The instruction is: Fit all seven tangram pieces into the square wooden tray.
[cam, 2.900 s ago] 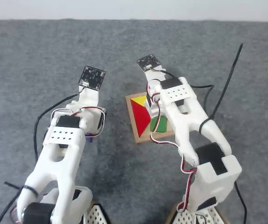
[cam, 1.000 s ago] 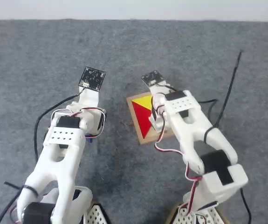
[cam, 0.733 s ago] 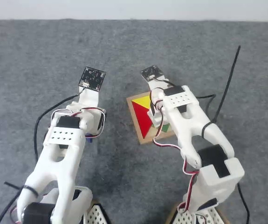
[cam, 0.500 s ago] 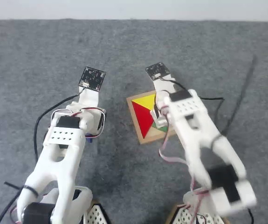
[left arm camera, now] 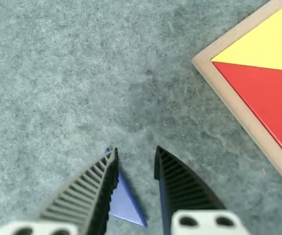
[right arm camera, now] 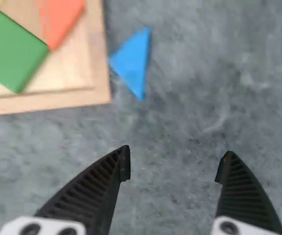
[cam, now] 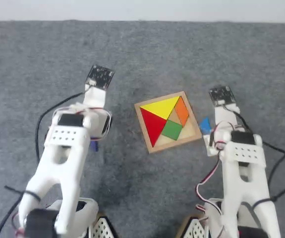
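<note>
The blue triangle (right arm camera: 133, 62) lies flat just outside the tray (cam: 175, 143), by the rim nearest the orange piece (cam: 182, 110). A violet triangle (left arm camera: 123, 200) lies well off the tray's opposite side. Both look thin, light, stiff and slick, so they are probably best pinched across two edges. The right gripper (right arm camera: 176, 155) hangs near the blue triangle, spread wide. The left gripper (left arm camera: 136, 152), narrowly parted, straddles the violet one. Grey carpet (cam: 132, 59) lies underneath.
</note>
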